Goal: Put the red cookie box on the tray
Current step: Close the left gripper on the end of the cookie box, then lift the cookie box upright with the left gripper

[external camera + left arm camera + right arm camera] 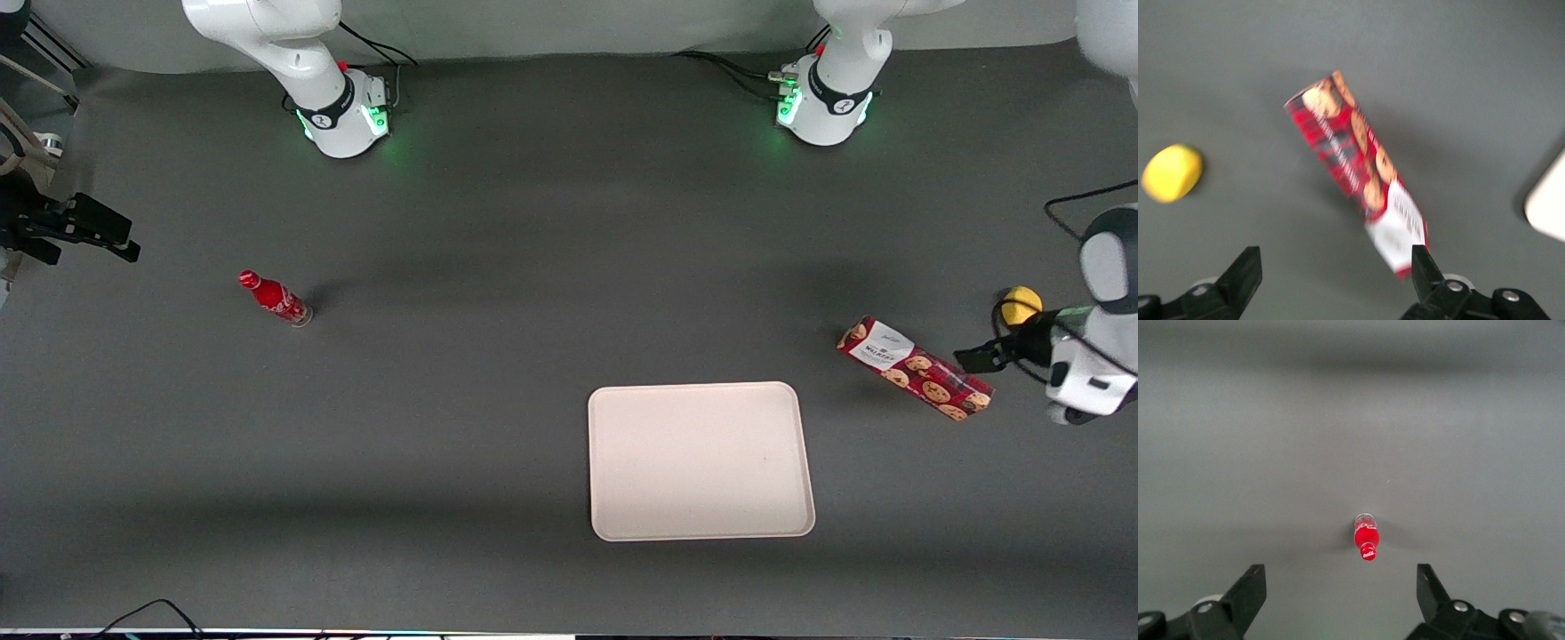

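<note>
**A:** Four things sit on the worktop (498, 267). Start with the biggest?

**B:** That is the tray (613, 524), flat and cream, with nothing on it. From the gripper (976, 358) it lies toward the parked arm's end and nearer the front camera. In the wrist view only a rounded corner of it shows.

**A:** And the red cookie box (916, 368)?

**B:** It lies flat on the worktop, apart from the tray and between the tray and the gripper, with its cookie-printed end just beside the fingertips in the front view. Its long axis runs on a slant: the white-label end is toward the tray's side and farther from the front camera, and the printed end is nearer the camera. In the wrist view the red cookie box (1358, 180) lies diagonally ahead of the fingers, its label end close to one fingertip.

**A:** How does the gripper stand?

**B:** Its fingers are spread wide, holding nothing, and I judge it to be above the worktop. The working arm is clearly the nearer one. I think the next move calls for turning the wrist so the fingers straddle the narrow width, not the length.

**A:** Smaller things?

**B:** A red bottle (276, 299) stands well off toward the parked arm's end. A yellow ball (1019, 305) lies near the gripper, farther from the front camera.
</note>
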### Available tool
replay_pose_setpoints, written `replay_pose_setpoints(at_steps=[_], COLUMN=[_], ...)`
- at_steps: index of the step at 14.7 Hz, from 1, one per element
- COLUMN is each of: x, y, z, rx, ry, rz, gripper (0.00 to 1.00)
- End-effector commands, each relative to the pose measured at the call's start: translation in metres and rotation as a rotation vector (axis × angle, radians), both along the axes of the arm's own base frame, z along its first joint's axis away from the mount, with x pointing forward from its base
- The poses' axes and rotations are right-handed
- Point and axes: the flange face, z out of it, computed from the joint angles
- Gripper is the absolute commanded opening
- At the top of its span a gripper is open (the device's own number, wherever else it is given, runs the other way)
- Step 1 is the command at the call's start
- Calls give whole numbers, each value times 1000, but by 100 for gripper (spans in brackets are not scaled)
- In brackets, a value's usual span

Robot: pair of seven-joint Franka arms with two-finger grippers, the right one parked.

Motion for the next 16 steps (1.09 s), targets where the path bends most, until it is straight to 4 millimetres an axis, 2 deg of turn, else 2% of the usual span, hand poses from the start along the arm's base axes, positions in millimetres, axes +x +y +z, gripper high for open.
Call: replay_pose_setpoints(at_steps=[1,4,5,6,8,14,15,16], x=[-8,-18,-22,-25,-27,-23,-20,-13], y=[-4,-4,-4,-4,-3,-2,-2,-2], z=[-73,-128,-139,-143,-143,-126,-116,-98], rx=[11,25,27,25,25,25,23,21], ry=[-67,-124,-116,-101,-82,-91,-96,-106], rz=[36,29,14,15,-14,-2,1,7], gripper=[100,100,95,1,0,0,0,0])
